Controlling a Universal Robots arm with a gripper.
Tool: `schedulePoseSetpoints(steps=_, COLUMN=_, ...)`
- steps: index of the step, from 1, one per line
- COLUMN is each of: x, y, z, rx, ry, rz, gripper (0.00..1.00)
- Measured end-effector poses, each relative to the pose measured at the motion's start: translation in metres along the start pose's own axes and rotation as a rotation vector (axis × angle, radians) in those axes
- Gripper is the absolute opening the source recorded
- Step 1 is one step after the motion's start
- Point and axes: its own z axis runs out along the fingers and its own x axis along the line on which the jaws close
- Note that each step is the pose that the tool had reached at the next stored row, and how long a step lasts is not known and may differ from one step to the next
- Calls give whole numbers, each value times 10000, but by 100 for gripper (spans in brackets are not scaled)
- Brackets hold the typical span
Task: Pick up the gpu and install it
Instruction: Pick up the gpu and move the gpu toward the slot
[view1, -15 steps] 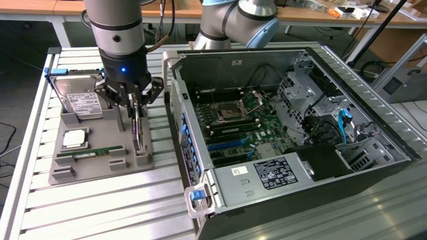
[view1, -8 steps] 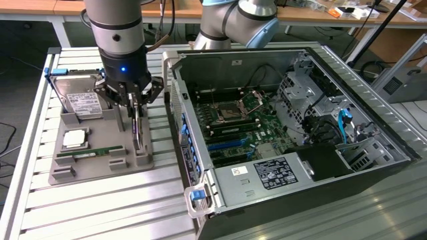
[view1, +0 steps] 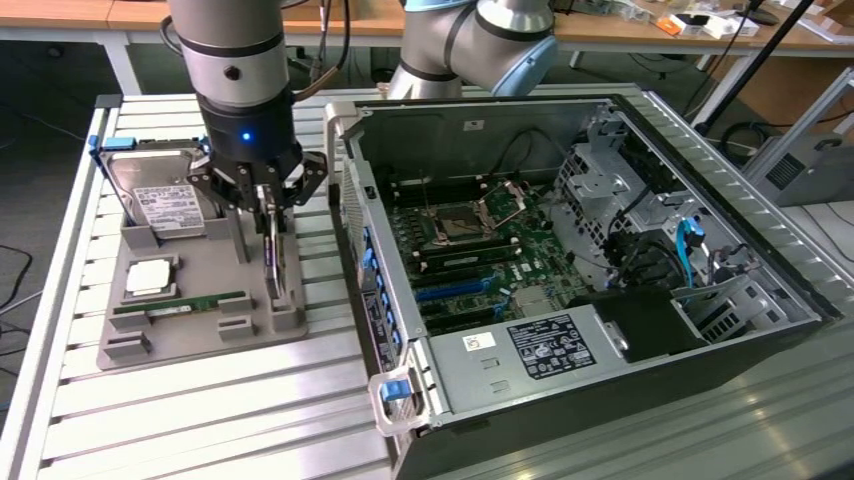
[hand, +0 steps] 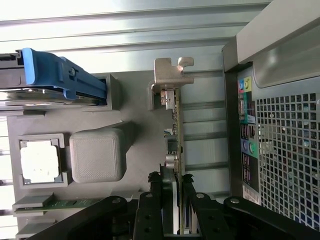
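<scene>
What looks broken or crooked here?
Nothing stands out. The gpu stands straight on its edge in the gray holder, with the tool closed on it. The hard drive and memory stick sit in their slots. The computer case lies open on its side, nothing spilled or bent.

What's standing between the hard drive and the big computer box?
The gpu stands on edge in the gray holder between the hard drive and the computer box, seen in the exterior view.

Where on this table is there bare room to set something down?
Bare table slats at the exterior view's lower left, bordered by the gray tray and the case. Crowded: the tray, where the tool grips the gpu.
</scene>
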Motion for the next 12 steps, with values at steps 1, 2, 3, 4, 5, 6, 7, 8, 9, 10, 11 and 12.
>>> schedulePoseSetpoints(steps=1, x=0, y=0, z=-2, rx=0, ry=0, rz=0, gripper=27)
schedulePoseSetpoints(steps=2, x=0, y=0, z=-4, rx=0, ry=0, rz=-1, gripper=27)
schedulePoseSetpoints(steps=3, x=0, y=0, z=-6, rx=-1, ry=0, rz=0, gripper=27)
schedulePoseSetpoints(steps=4, x=0, y=0, z=-9, rx=-1, ry=1, rz=-1, gripper=27)
schedulePoseSetpoints(steps=5, x=0, y=0, z=-11, rx=-1, ry=0, rz=-1, gripper=27)
schedulePoseSetpoints(steps=6, x=-1, y=0, z=-13, rx=-2, ry=-1, rz=-1, gripper=27)
schedulePoseSetpoints(steps=7, x=0, y=0, z=-16, rx=-2, ry=1, rz=-1, gripper=27)
schedulePoseSetpoints(steps=8, x=-1, y=0, z=-20, rx=-4, ry=0, rz=-1, gripper=27)
schedulePoseSetpoints(steps=9, x=-1, y=0, z=-22, rx=-5, ry=0, rz=0, gripper=27)
schedulePoseSetpoints(steps=10, x=-1, y=0, z=-25, rx=-6, ry=0, rz=0, gripper=27)
schedulePoseSetpoints(steps=11, x=-1, y=0, z=-27, rx=-7, ry=0, rz=-1, gripper=27)
schedulePoseSetpoints(steps=12, x=-1, y=0, z=-29, rx=-7, ry=1, rz=0, gripper=27)
